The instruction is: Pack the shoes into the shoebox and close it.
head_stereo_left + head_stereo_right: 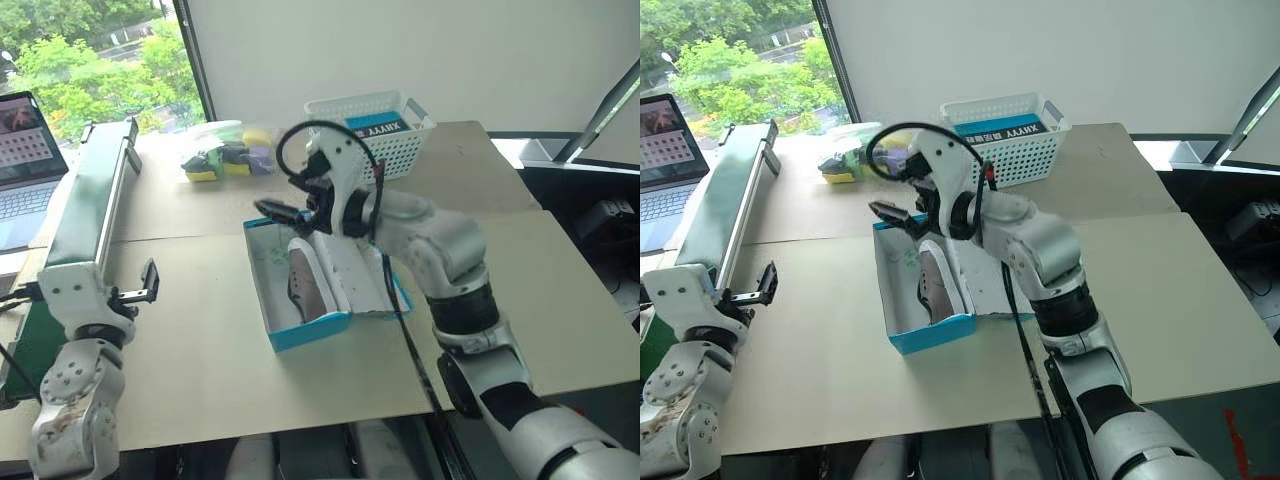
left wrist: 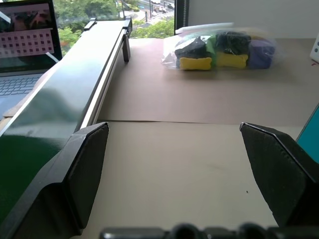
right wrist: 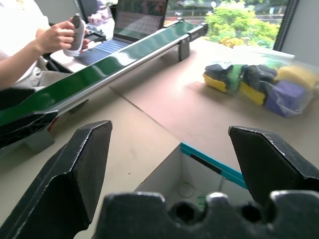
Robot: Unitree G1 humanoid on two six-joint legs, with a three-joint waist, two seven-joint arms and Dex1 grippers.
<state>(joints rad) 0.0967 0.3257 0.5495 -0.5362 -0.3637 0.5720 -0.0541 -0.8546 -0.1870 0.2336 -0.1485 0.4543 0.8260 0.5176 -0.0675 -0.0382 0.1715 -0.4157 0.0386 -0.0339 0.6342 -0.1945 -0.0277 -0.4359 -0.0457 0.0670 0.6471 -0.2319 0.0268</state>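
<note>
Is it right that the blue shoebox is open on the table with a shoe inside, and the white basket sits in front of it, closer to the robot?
Not quite. The shoebox is open with a shoe inside, but the white basket sits behind it, farther from the robot, near the table's far edge. The left eye view shows this.

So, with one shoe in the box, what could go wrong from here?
The shoe leans on its side against a wall of the blue box, so a second shoe may not fit beside it.

The open right gripper hangs just over the box's far edge, beside the white basket; a careless swing could knock either.

The lid lies open under the right arm, awkward to reach for closing.
</note>
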